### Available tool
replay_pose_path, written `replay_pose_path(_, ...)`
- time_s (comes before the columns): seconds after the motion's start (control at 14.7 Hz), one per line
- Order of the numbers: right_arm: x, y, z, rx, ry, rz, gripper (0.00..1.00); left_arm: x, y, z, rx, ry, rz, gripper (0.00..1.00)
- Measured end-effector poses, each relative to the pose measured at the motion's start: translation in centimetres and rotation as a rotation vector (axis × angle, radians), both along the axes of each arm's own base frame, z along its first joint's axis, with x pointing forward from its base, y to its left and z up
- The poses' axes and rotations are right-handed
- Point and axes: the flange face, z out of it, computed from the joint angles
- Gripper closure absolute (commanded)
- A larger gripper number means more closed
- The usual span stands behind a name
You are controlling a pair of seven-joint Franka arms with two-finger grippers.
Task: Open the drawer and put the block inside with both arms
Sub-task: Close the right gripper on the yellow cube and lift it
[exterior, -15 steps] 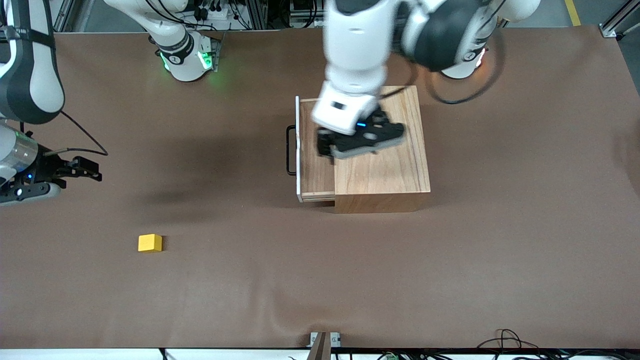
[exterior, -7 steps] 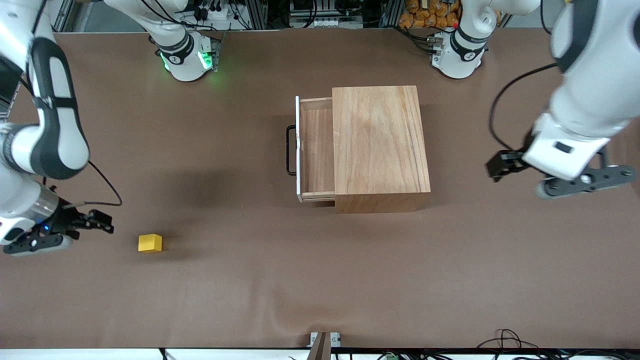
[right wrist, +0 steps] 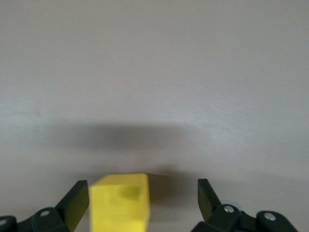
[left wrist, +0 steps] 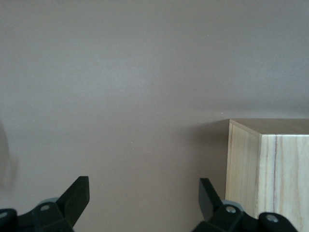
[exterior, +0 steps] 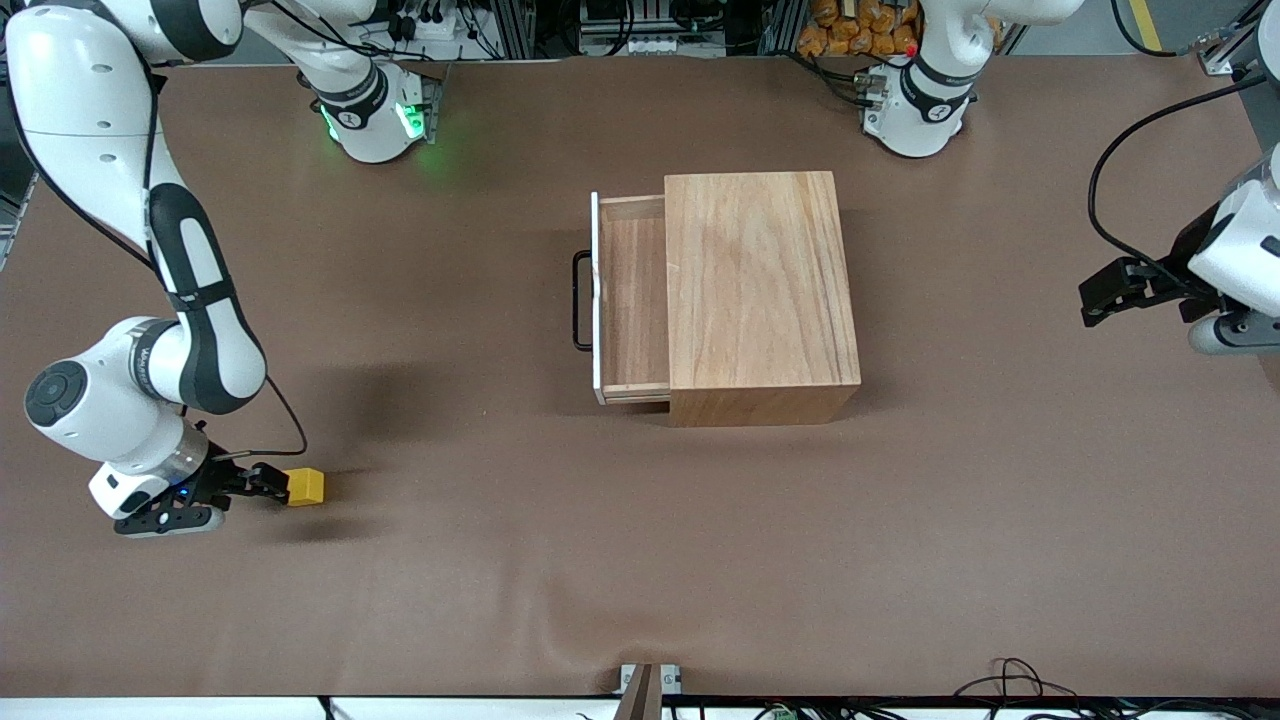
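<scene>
Right pincer (exterior: 268,482): spread, block (exterior: 306,486) below and ahead of tips. Left pincer (exterior: 1100,296): spread, over bare surface (exterior: 640,560). Drawer (exterior: 630,300): open, handle at 9 o'clock.

A brown-covered table (exterior: 640,560) fills the scene, soft shadows on it, with aluminium framing (exterior: 600,25), cables and orange packets (exterior: 835,25) along its robot-side edge.
</scene>
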Motion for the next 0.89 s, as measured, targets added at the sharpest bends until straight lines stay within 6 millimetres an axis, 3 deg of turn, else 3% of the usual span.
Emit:
replay_pose_path(0.14,0.0,0.6,0.0,0.03,-0.001,-0.02,0.0,-0.8,0.1,0.0,-0.009,-0.004,-0.007,0.0)
replay_pose_path(0.68,-2.3,1.0,-3.7,0.039,0.053,-0.037,0.0,-2.5,0.4,1.6,-0.028,-0.026,-0.013,0.0)
replay_pose_path(0.75,-2.6,1.4,-4.2,0.027,0.028,-0.038,0.15,-2.5,0.4,1.5,-0.028,-0.025,-0.013,0.0)
replay_pose_path(0.89,-3.5,2.3,-5.7,-0.004,-0.032,-0.043,0.61,-2.4,0.4,1.3,-0.028,-0.028,-0.012,0.0)
